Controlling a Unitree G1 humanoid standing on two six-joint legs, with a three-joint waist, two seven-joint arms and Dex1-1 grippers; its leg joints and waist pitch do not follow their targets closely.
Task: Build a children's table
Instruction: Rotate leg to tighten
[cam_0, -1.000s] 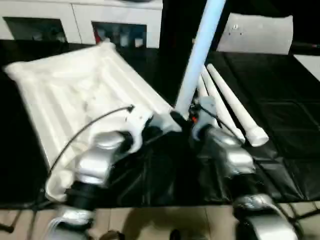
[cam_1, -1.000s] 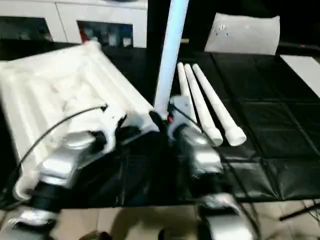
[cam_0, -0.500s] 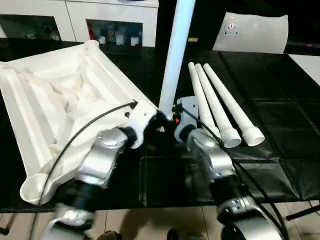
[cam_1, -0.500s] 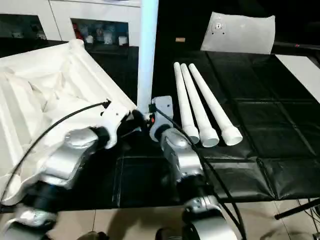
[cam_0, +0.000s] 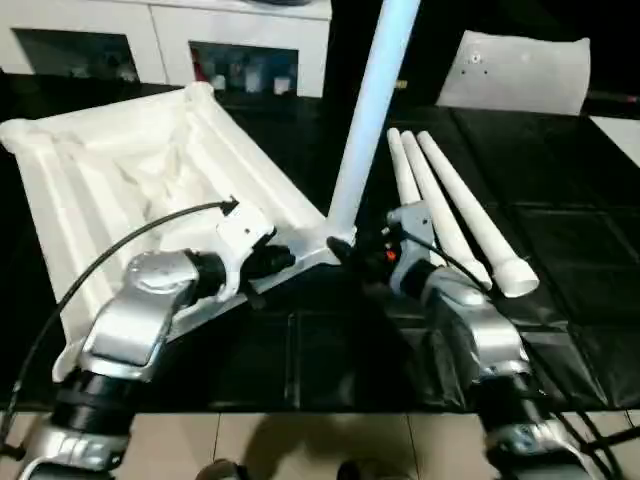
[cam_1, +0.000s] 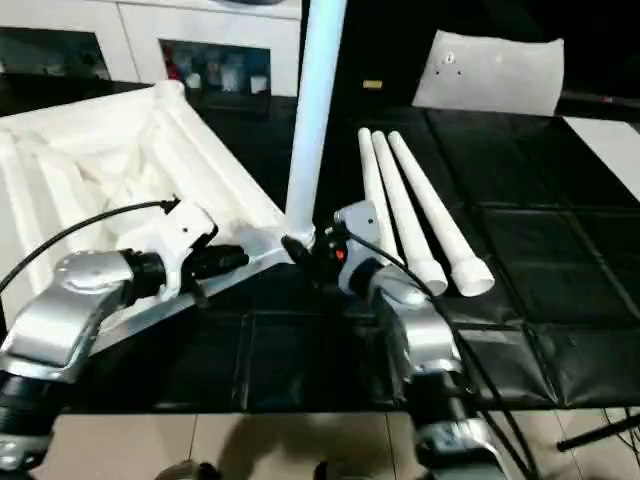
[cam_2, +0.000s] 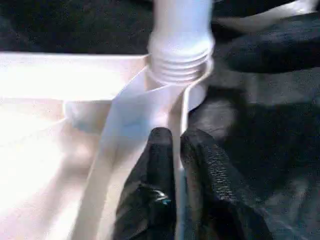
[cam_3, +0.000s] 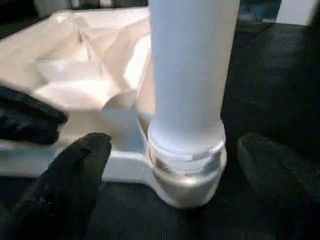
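Table top (cam_0: 130, 190) upside down on black mat (cam_0: 560, 250), ribbed underside up, near corner socket (cam_3: 185, 175) toward robot. One leg (cam_0: 370, 110) standing in that socket, leaning a bit to the right in head views, threaded collar visible above the socket rim in left wrist view, so judged not fully seated. Three spare legs (cam_0: 450, 210) lying side by side on the mat, just right of the socket.

Left gripper (cam_2: 175, 150) nearly closed, pinching thin edge wall of the top just beside the socket. Right gripper (cam_3: 170, 165) spread wide, fingers (cam_3: 75, 170) either side of the leg base, apart from it, holding nothing.

Step in hand: seating the first leg. To do well: keep the rim clamped so the top can't spin, re-close right jaws low on the leg, straighten it to vertical before turning or pushing, check collar sinks into socket.

Hard to tell: thread engagement depth, hidden inside socket. Leg top cut off by frame edge. Near edge of top partly behind left forearm.
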